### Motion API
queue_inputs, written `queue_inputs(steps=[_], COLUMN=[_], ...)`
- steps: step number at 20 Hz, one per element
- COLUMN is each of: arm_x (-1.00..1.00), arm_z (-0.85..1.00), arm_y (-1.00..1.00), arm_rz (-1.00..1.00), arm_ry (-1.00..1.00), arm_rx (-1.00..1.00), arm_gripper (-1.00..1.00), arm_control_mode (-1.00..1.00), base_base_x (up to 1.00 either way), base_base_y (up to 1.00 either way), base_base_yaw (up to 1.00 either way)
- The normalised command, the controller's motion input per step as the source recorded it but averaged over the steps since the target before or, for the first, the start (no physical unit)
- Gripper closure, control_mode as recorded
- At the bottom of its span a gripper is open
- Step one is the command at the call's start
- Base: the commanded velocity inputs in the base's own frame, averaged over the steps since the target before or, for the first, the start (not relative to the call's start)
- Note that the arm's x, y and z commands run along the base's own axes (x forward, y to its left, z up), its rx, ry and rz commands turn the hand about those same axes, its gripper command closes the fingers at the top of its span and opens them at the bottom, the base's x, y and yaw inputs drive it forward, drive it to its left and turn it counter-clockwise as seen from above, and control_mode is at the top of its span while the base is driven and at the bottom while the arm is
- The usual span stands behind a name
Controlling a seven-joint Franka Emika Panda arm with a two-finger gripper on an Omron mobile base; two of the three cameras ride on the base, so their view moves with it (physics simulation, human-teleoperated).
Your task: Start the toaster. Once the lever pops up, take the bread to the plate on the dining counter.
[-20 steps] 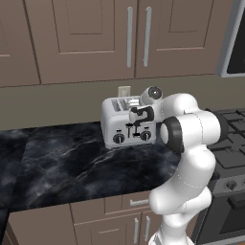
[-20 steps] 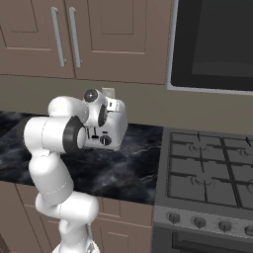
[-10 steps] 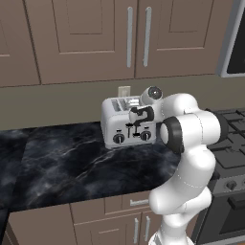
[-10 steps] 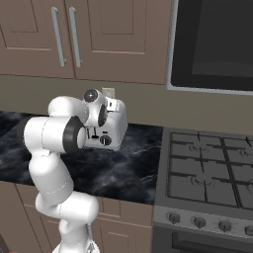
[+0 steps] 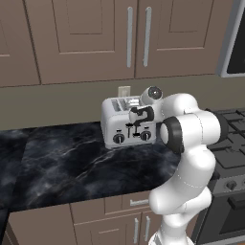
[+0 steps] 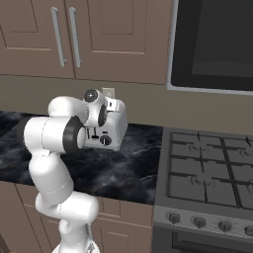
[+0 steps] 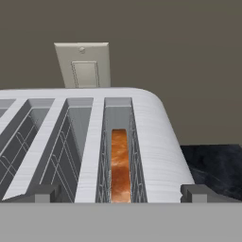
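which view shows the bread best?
Hand view: it looks down into the toaster and shows the bread sunk in the rightmost slot. In the left and right base views the toaster is seen from the side, partly behind the arm; the bread can't be made out.

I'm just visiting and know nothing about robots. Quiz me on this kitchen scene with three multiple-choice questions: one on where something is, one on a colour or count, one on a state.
1. Where is the bread?
A. On the stove
B. Down in the toaster's rightmost slot
C. Flat on the counter

2. How many round black knobs are on the toaster's front?
A. Two
B. Four
C. None

3. How are the gripper's fingers?
A. Shut on the bread
B. Shut on a knob
C. Open, holding nothing

Answers: 1 B, the hand view shows the bread sunk in the last slot of the toaster. 2 A, two knobs show in the left base view. 3 C, the gripper has its fingertips spread wide above the toaster.
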Motion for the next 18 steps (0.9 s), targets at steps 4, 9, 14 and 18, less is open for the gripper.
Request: queue_inputs(steps=[4, 9, 14, 18], arm_x=[0.00, 0.00, 0.00, 0.00], arm_z=[0.00, 0.00, 0.00, 0.00], arm_y=[0.00, 0.00, 0.00, 0.00], arm_rz=[0.00, 0.00, 0.00, 0.00], arm_ry=[0.00, 0.00, 0.00, 0.00], arm_rx=[0.00, 0.00, 0.00, 0.00], arm_gripper=[-1.00, -1.00, -1.00, -1.00], arm_control_mode=[-1.00, -1.00, -1.00, -1.00], base_base_x=[0.00, 0.00, 0.00, 0.00], base_base_y=[0.00, 0.00, 0.00, 0.00], base_base_yaw=[0.00, 0.00, 0.00, 0.00])
